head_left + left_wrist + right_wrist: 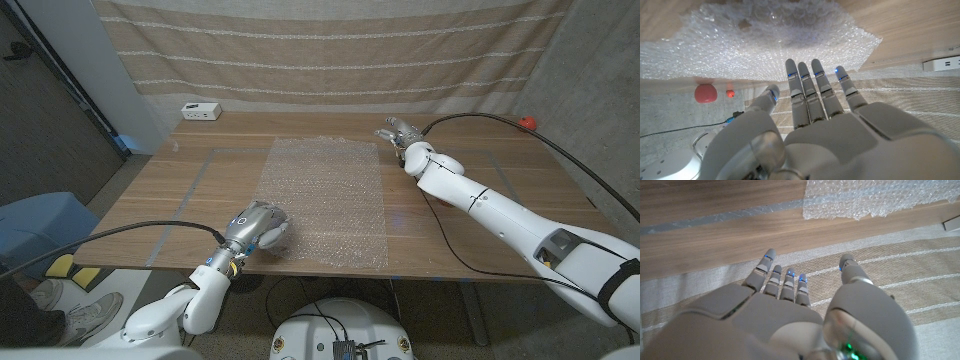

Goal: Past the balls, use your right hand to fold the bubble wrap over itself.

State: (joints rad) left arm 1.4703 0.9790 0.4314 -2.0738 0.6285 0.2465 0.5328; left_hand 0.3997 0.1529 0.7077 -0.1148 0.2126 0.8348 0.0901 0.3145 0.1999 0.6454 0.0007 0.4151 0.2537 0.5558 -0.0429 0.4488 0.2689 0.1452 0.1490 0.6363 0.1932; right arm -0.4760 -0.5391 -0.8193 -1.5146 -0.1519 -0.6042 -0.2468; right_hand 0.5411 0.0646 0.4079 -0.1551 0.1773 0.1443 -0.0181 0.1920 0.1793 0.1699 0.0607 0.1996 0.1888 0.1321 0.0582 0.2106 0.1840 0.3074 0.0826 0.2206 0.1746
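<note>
Bubble wrap (327, 203) lies spread flat down the middle of the wooden table (480, 240), a clear sheet running from the near edge almost to the far one, with no fold in it yet. I judge it very light, limp and springy: it should lift at a touch, sag between the fingers, and want to slide on the smooth wood or flop back open once let go, so I would pinch it at the far right corner, where an edge is free, and carry that edge toward me over the rest of the sheet. My right hand (402, 136) sits just beside that far right corner, holding nothing, its fingers loosely extended; from the head view I cannot tell for certain whether the fingertips touch the sheet, though the right wrist view shows the fingers (784, 282) apart from the wrap's edge. My left hand (257, 226) is at the near left corner of the sheet, fingers straight and close together with nothing in them; it appears to be over the edge of the wrap, and could pin it there against sliding. I see no balls on the table. A white power strip (201, 111) stands at the far left corner of the table, well apart from the sheet, and a red object (525, 121) shows beyond the far right corner. Nothing stands between my right hand and the corner I mean to take.
</note>
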